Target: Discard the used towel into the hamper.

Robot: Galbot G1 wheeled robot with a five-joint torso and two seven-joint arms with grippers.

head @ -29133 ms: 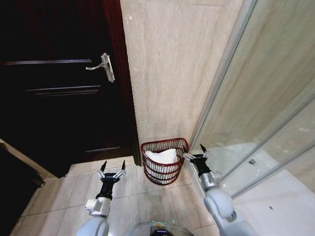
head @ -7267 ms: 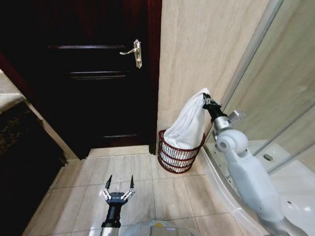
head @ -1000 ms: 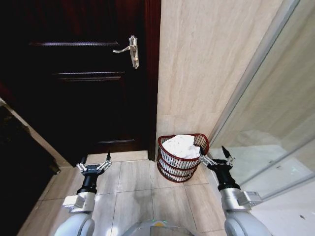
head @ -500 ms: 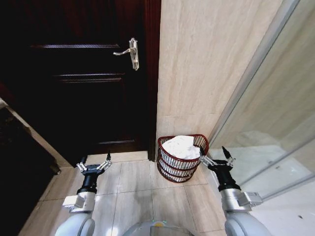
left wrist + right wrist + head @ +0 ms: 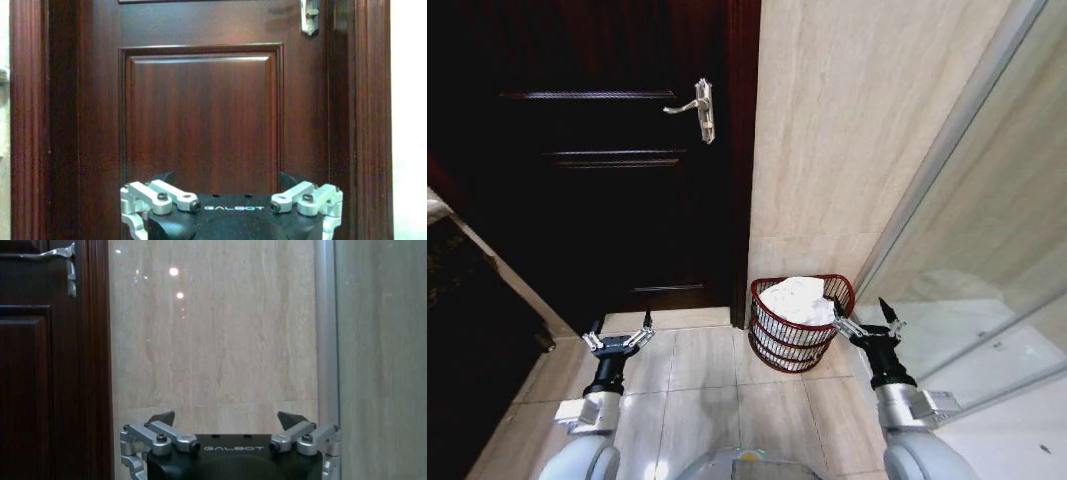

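The hamper (image 5: 795, 345), a dark reddish-brown openwork basket, stands on the floor against the beige wall beside the door frame. A crumpled white towel (image 5: 796, 298) lies inside it, heaped up to the rim. My right gripper (image 5: 865, 318) is open and empty, just right of the hamper's rim; the same gripper (image 5: 227, 419) faces the beige wall in the right wrist view. My left gripper (image 5: 617, 331) hovers open and empty over the floor tiles left of the hamper, and this left gripper (image 5: 227, 178) points at the door in the left wrist view.
A dark wooden door (image 5: 597, 170) with a silver lever handle (image 5: 695, 106) is shut on the left. A glass shower partition (image 5: 987, 230) with a metal frame runs along the right. A dark cabinet edge (image 5: 467, 300) stands at far left. Beige floor tiles (image 5: 702, 390) lie in front.
Since a second ago the whole picture has shifted slightly, so the camera moved. Both grippers keep their places, and the towel stays in the hamper.
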